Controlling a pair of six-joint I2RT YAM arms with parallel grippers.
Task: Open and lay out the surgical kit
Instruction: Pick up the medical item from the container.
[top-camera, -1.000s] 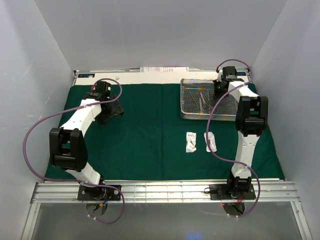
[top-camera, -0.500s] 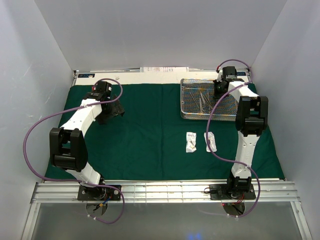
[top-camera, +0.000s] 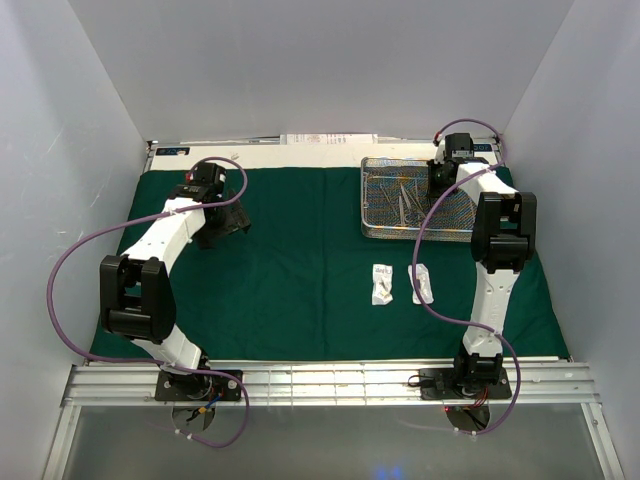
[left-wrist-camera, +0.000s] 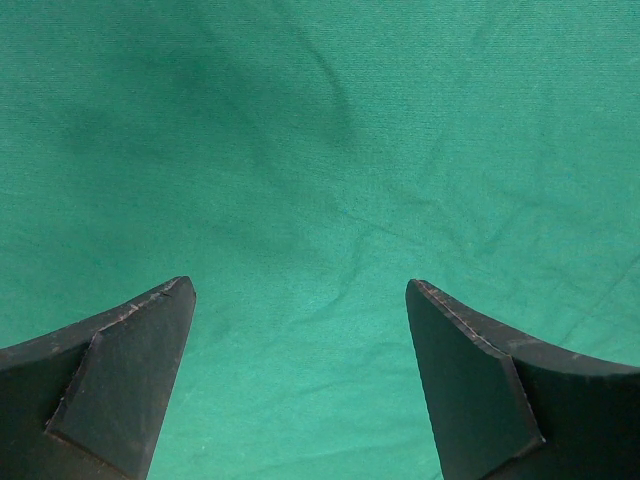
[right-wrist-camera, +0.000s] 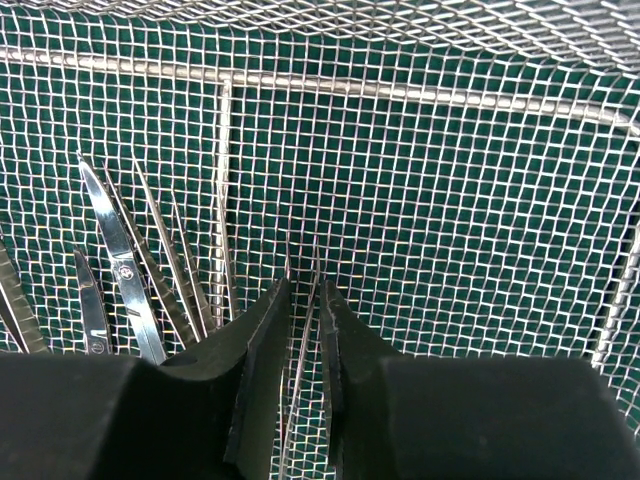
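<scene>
Bright, even light, faint soft shadows (diffuse), sharp focus

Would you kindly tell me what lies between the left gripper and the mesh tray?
Nothing but bare green cloth, as the top view shows.

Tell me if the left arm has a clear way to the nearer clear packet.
Probably yes: the left gripper hangs open over bare drape, nothing lies between it and that packet, and the right gripper is in the mesh tray. Whether it stretches that far is unsure.
</scene>
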